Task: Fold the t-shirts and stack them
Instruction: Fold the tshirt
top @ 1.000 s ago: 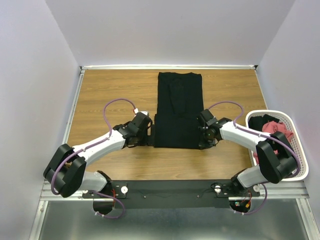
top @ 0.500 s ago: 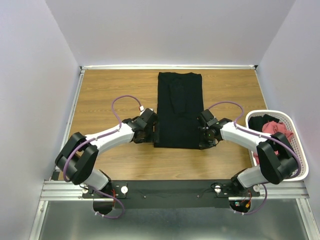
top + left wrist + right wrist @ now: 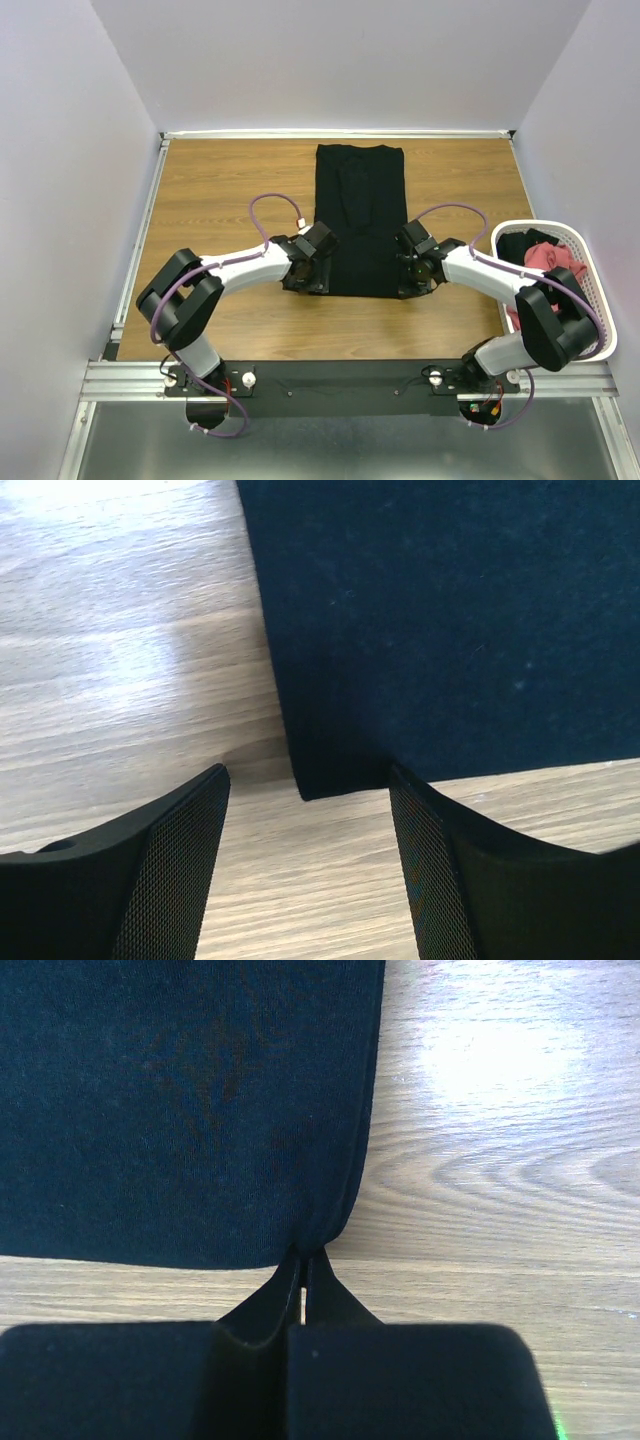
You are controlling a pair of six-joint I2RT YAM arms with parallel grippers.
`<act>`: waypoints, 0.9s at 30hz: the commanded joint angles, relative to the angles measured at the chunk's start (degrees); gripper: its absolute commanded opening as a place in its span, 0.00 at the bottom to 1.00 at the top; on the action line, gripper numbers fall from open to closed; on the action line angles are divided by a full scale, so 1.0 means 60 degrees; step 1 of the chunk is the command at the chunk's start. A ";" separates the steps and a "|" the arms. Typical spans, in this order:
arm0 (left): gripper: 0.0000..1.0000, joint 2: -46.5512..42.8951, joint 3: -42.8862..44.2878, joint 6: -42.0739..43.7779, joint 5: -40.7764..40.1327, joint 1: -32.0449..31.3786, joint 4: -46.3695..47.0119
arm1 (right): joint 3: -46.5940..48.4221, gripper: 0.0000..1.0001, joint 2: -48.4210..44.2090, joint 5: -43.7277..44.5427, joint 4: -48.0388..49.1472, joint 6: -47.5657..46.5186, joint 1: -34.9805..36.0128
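- The black t-shirt (image 3: 360, 215) lies flat in the middle of the wooden surface (image 3: 220, 190). It is folded into a long strip running from the far edge toward the arms.
- The right end effector (image 3: 305, 1268) is pinched tight on the strip's near-right corner. Its wrist view shows only a small nip of hem between the jaws.
- The left end effector (image 3: 308, 798) has its jaws standing apart, straddling the near-left corner with nothing gripped. Only the tip of that corner reaches in between the fingers.
- The step in hand looks like taking both near corners, probably to fold the strip away from the arms.
- Risk: the left jaws may shut on bare wood or catch only the top layer, since so little cloth lies between them. The layers would then peel apart on lifting.
- Risk: the right grip is shallow, so a firm pull could slide the hem out and drop that side.
- Risk: if only one side lifts, the strip skews and the fold ends up crooked, spoiling the stack.
- Risk: dragging rather than lifting could bunch the cloth and undo the lengthwise folds.
- The salmon-red t-shirts (image 3: 545, 258) sit bundled in the white mesh basket (image 3: 600, 330) at the right edge, well apart from the black one and not yet folded.
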 commanded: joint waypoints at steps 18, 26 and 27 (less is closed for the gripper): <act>0.50 0.1256 0.0416 0.0015 0.0054 -0.0522 -0.0724 | -0.0364 0.00 0.0258 0.0225 -0.0225 -0.0235 0.0037; 0.13 0.1359 0.0357 0.0147 0.0083 -0.0566 -0.0666 | -0.0363 0.01 0.0229 0.0210 -0.0240 -0.0220 0.0037; 0.05 0.1359 0.0372 0.0147 0.0083 -0.0566 -0.0666 | -0.0363 0.00 0.0229 0.0225 -0.0240 -0.0220 0.0051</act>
